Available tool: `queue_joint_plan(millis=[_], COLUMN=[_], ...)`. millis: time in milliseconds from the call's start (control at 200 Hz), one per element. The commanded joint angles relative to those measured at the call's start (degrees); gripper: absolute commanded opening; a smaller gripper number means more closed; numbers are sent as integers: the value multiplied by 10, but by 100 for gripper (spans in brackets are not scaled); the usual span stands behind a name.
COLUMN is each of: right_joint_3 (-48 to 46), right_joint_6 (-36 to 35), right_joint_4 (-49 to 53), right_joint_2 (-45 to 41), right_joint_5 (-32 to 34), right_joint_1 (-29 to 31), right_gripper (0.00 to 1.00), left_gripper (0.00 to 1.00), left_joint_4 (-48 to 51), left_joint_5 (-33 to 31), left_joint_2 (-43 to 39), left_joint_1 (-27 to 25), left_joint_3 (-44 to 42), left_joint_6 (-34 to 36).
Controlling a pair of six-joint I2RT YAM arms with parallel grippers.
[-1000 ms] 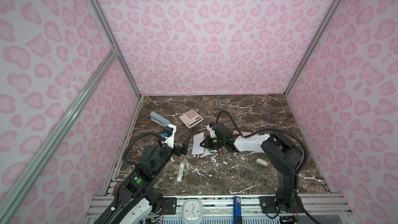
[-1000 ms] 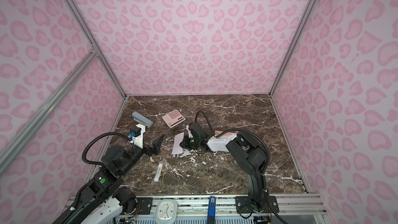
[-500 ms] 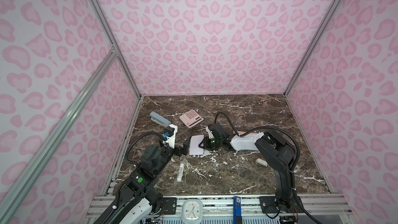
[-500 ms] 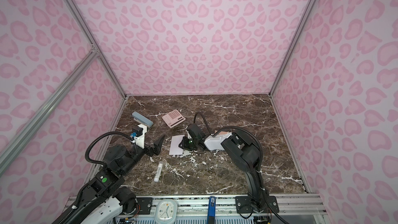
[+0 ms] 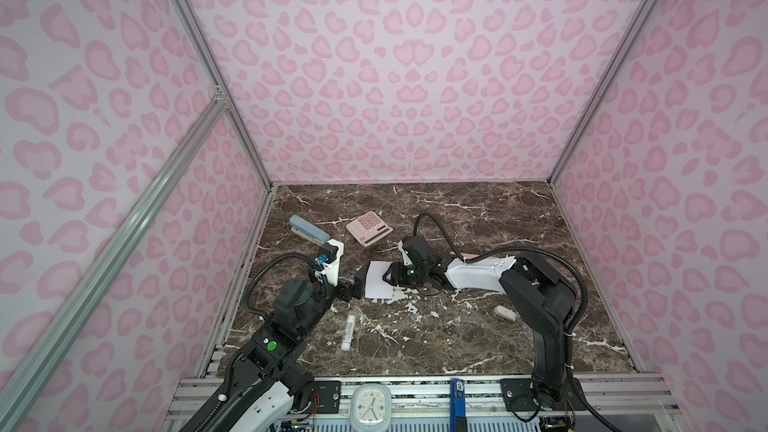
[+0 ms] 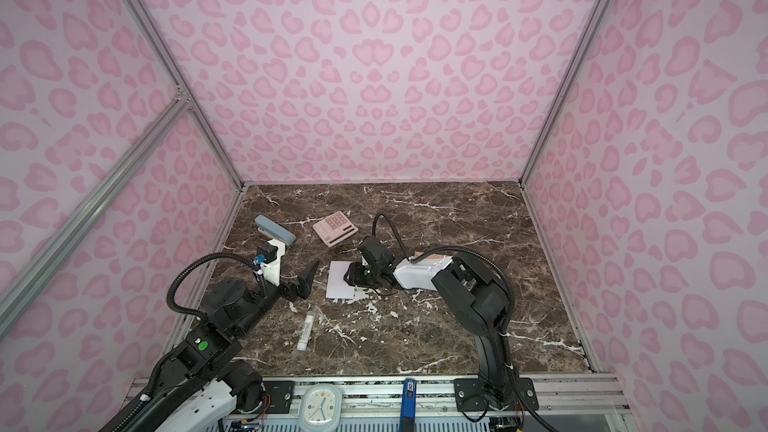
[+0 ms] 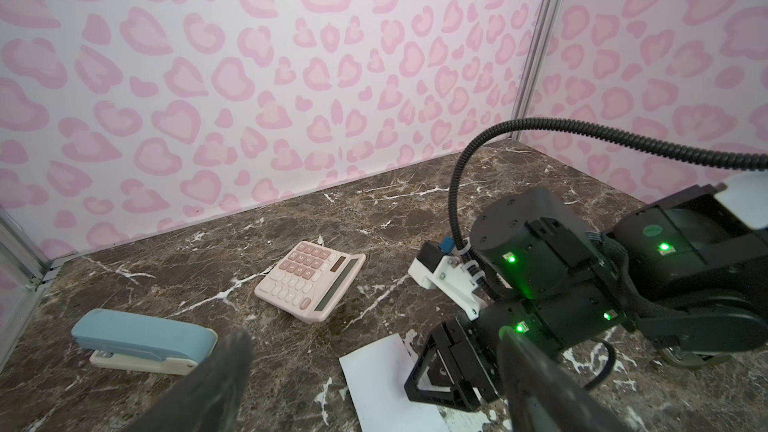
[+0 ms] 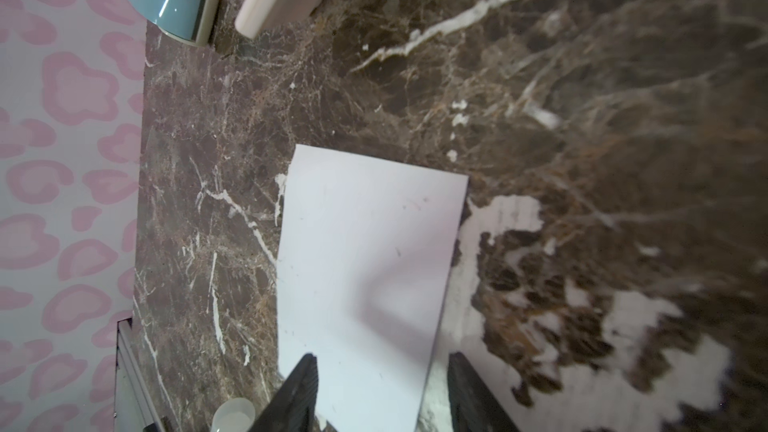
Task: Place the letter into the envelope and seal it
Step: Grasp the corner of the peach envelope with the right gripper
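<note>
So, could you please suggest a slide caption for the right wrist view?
The right gripper, jaws apart, poised over one end of the white letter lying on the marble table.

Three walls (image 5: 374, 76) stand around me, papered pale pink with darker pink heart-like blotches. Bare aluminium posts (image 5: 195, 35) run up the two back corners, and a slanted aluminium bar (image 5: 124, 222) crosses the wall on my left. My worktop (image 5: 478, 209) is dark brown marble with white veins. A slotted metal rail (image 5: 602, 390) edges its near side. The light is soft and even, and the shadows are faint.
</note>
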State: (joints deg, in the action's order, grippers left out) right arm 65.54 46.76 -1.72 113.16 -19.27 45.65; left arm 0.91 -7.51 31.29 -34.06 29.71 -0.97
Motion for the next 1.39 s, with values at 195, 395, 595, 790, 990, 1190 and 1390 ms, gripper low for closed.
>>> queue_joint_plan(millis=[195,395,595,790,990,1190,1390], right_joint_3=[14,32,25,-3,5,-2,-8], right_joint_6=[-58,-135,-267,-419,-492,-505,-525], right_joint_4=[110,173,217,240,308,333,328], right_joint_2=[-28,-73,-132,-186,-191,-157,-136], right_joint_5=[68,130,221,349,443,458,466], right_joint_1=[-2,-14,-37,-43,-50,-73,-86], right_gripper=[55,54,51,50,51,53,53], left_gripper=[95,95,95,93,91,90,92], left_joint_4=[-16,-17,-23,-53,-96,-110,-114], left_joint_5=[3,7,26,79,122,139,144], left_joint_2=[5,8,19,60,128,161,158], left_joint_1=[1,1,0,0,-1,-4,-5], left_joint_3=[-1,0,4,3,8,20,9], left_joint_6=[-3,-3,-3,-25,-54,-64,-77])
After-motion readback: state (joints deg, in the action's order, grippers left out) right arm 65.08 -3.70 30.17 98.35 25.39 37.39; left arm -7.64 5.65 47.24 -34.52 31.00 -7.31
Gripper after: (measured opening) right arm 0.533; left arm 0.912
